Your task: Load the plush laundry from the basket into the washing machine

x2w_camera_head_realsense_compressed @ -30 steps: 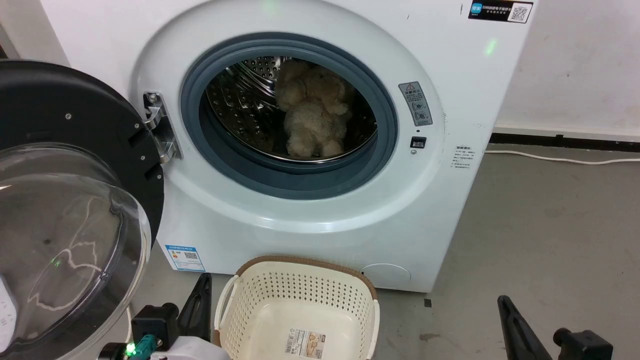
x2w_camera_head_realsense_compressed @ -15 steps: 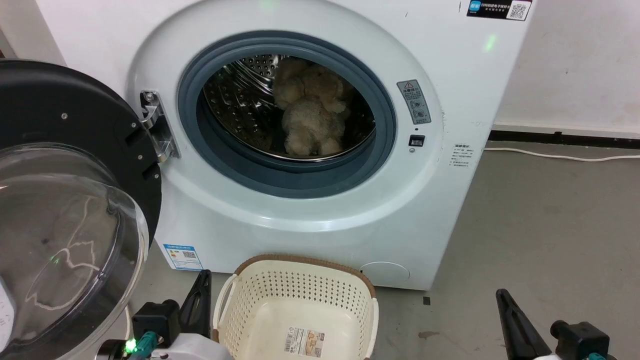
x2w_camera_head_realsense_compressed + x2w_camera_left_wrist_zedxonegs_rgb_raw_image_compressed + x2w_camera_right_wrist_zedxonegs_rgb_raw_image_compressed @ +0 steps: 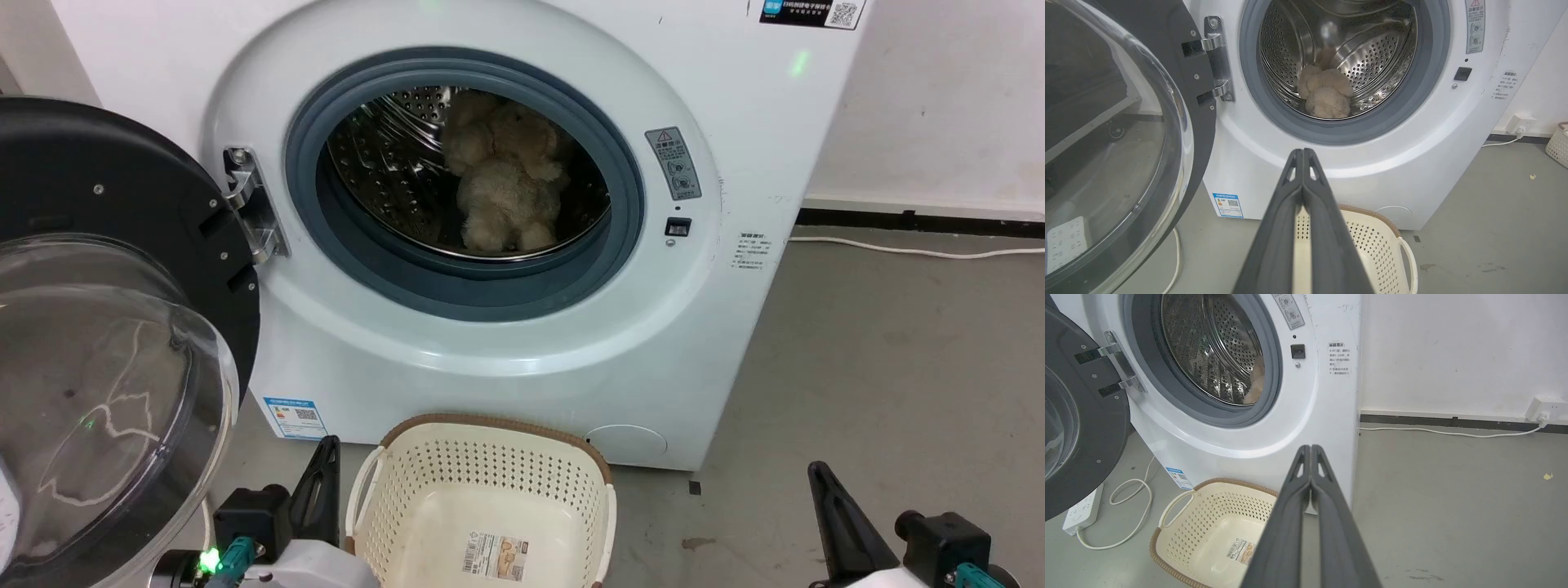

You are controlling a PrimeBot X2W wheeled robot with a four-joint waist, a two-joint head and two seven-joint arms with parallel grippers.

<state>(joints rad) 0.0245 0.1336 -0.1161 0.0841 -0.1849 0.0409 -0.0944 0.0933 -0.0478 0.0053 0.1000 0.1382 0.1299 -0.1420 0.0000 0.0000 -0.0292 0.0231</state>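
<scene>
Left claw (image 3: 1303,152) and right claw (image 3: 1311,448), long dark grey tapered fingers (image 3: 1280,228), white wrist shell (image 3: 314,567), teal plug (image 3: 237,555), green light (image 3: 208,560)

Washing machine (image 3: 490,359): white shell, smooth and glossy.
Door ring (image 3: 627,212): grey rubber, matt.
Drum (image 3: 1372,61): perforated steel, mirror-bright.
Hinge (image 3: 249,208): polished metal.
Door frame (image 3: 122,180): black plastic, matt.
Door glass (image 3: 106,392): clear, glossy, reflective.
Teddy bear (image 3: 506,204): beige plush cloth, fluffy pile.
Basket (image 3: 490,474): cream plastic, perforated, slight sheen; brown rim with a woven-look texture.
Label (image 3: 495,557): printed paper sticker.
Floor (image 3: 882,367): grey, matt, concrete-like, lightly stained.
Left end effector (image 3: 1303,152) and right end effector (image 3: 1311,448): dark grey, smooth, matt, plastic-like.
</scene>
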